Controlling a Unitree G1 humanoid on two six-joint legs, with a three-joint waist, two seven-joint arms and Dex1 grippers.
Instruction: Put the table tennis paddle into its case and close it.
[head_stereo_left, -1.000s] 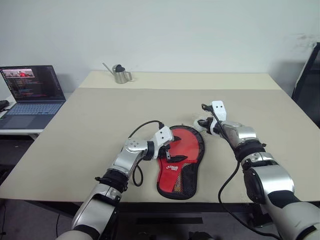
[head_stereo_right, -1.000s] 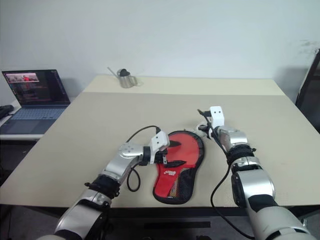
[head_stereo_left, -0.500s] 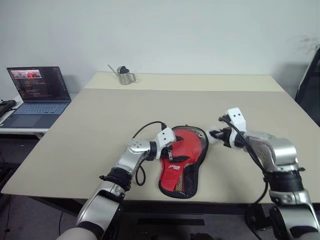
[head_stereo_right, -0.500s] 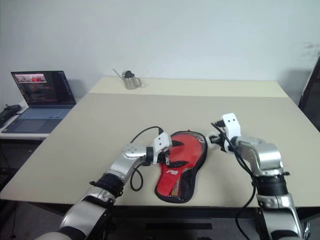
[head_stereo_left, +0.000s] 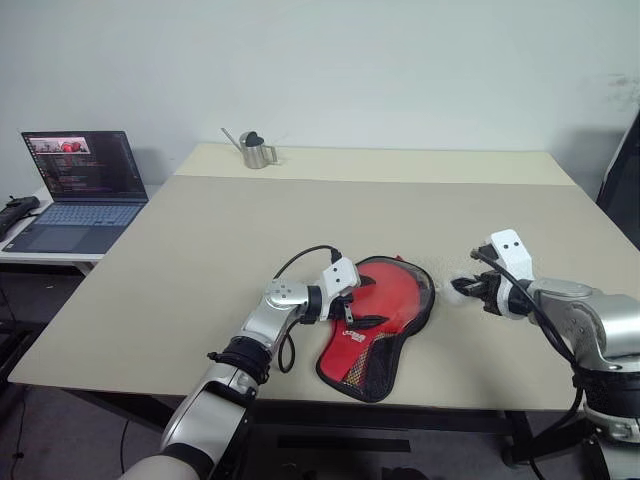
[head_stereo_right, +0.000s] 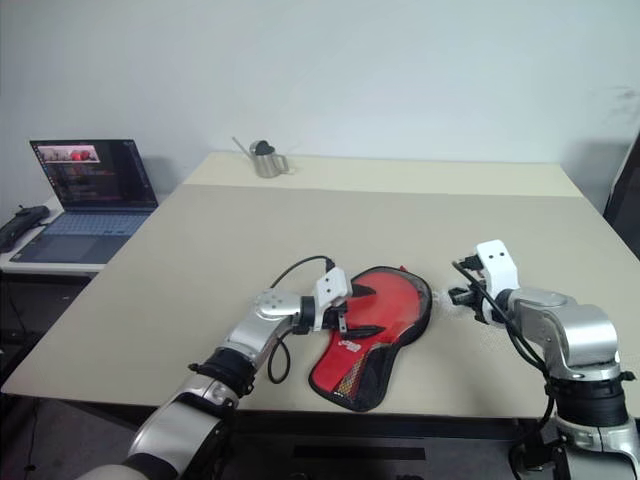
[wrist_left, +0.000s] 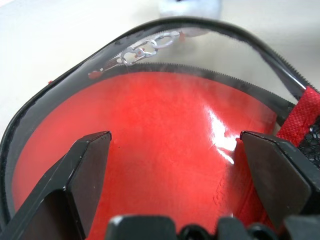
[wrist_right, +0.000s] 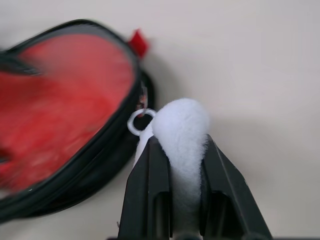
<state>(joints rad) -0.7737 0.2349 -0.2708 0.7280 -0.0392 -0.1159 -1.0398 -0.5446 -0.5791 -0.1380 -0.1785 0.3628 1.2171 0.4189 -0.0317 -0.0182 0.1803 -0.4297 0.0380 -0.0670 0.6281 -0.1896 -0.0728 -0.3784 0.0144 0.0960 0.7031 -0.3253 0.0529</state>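
Note:
The case (head_stereo_left: 385, 305) lies flat near the table's front edge, red side with white logo and black mesh facing up. My left gripper (head_stereo_left: 358, 312) hovers open over its round head, one finger (wrist_left: 90, 160) on each side of the glossy red face. A line of zip teeth (wrist_left: 145, 50) runs round the head's rim. To the right of the case, my right gripper (head_stereo_left: 478, 288) is shut on a white fluffy pom-pom (wrist_right: 181, 130), which hangs by a small ring (wrist_right: 136, 121) from the case's zip. The table tennis paddle is hidden; no wooden handle shows.
A small metal watering can (head_stereo_left: 255, 150) stands at the far left of the table (head_stereo_left: 300, 215). An open laptop (head_stereo_left: 80, 190) sits on a lower side table to the left. A dark chair edge (head_stereo_left: 628, 170) rises beyond the table's right side.
My right gripper has drawn back and to the right with the pom-pom in it. The case's head has swung to the right after it. The left gripper has stayed over the case.

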